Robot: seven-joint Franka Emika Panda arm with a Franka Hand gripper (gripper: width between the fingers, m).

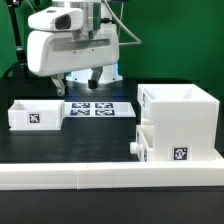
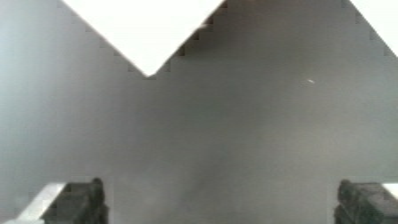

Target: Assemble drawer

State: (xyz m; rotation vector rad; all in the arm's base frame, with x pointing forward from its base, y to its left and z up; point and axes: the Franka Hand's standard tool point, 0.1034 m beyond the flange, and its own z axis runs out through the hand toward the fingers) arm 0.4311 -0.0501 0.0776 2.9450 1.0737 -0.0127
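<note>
The white drawer casing [image 1: 182,118] stands at the exterior view's right, open side up, with a square tag low on its front. A knobbed tray [image 1: 146,146] sits against its front left corner. A second tray [image 1: 35,114] with a tag stands at the left. My gripper [image 1: 88,86] hangs above the back of the table, apart from all drawer parts. In the wrist view my gripper [image 2: 221,203] is open wide and empty, with fingertips [image 2: 71,203] over bare grey table.
A long low white rail [image 1: 110,176] runs along the front edge. In the wrist view a white pointed shape [image 2: 150,28] lies beyond the gripper; I cannot tell which part it is. A green backdrop stands behind the table.
</note>
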